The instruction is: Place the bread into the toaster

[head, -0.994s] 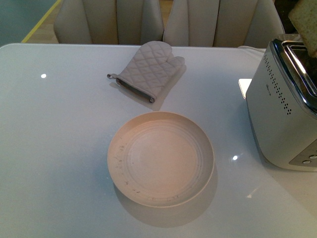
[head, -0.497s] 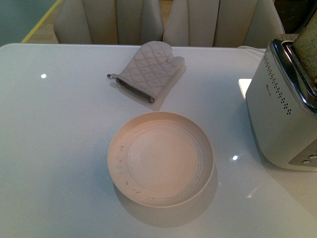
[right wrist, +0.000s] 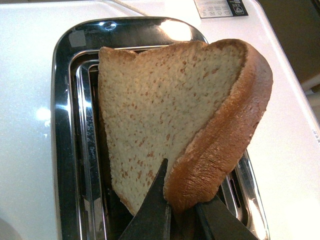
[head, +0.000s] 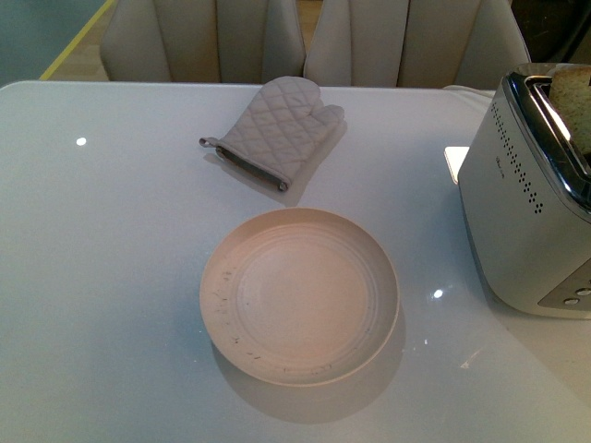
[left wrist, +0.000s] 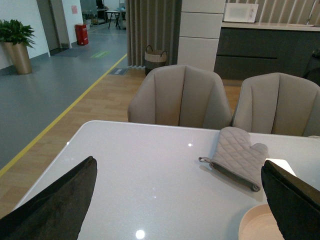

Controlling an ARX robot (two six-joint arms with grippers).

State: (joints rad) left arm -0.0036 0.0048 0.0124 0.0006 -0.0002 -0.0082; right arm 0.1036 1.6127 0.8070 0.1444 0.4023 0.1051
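Observation:
The white toaster (head: 531, 208) with chrome top slots stands at the table's right edge. The bread (head: 574, 100) shows as a tan corner sticking up from its slot. In the right wrist view the bread (right wrist: 165, 125) stands tilted, its lower part down inside the toaster's chrome slot (right wrist: 85, 145). My right gripper (right wrist: 182, 200) is shut on the bread's brown crust, right above the slot. My left gripper (left wrist: 180, 200) is open and empty, held above the table's left part; its dark fingers (left wrist: 55, 207) frame the view. Neither arm shows in the front view.
A round beige plate (head: 300, 295) sits empty at the table's middle. A quilted beige oven mitt (head: 277, 134) lies behind it, also in the left wrist view (left wrist: 240, 157). Beige chairs (head: 305, 41) stand along the far edge.
The bread has gone down from above the toaster into its slot; only a corner now shows in the front view. Plate and mitt have not moved.

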